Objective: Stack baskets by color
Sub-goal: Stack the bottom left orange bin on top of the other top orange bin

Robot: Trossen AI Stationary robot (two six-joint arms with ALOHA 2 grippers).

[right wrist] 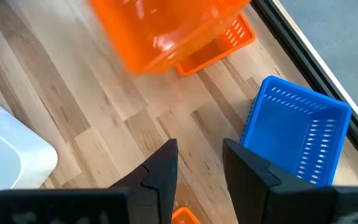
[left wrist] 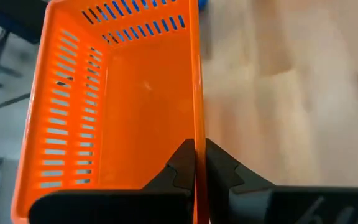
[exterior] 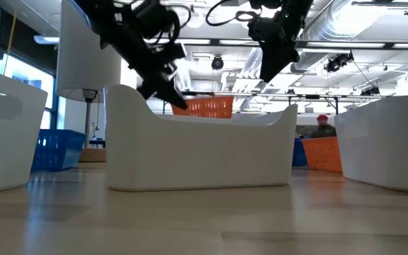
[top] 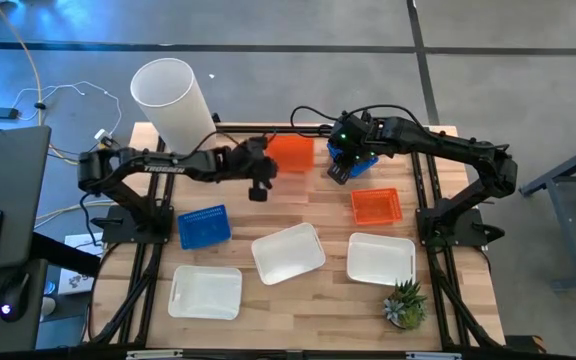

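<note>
Care matters now: left end effector (left wrist: pixel 199 163) pinches the orange basket (left wrist: pixel 126 93) wall (right end effector (right wrist: pixel 199 163) spread, idle); lift it level.

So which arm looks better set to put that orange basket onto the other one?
The left. Its gripper is already shut on the wall of an orange basket. The right gripper hangs open and empty near the blue basket.
</note>
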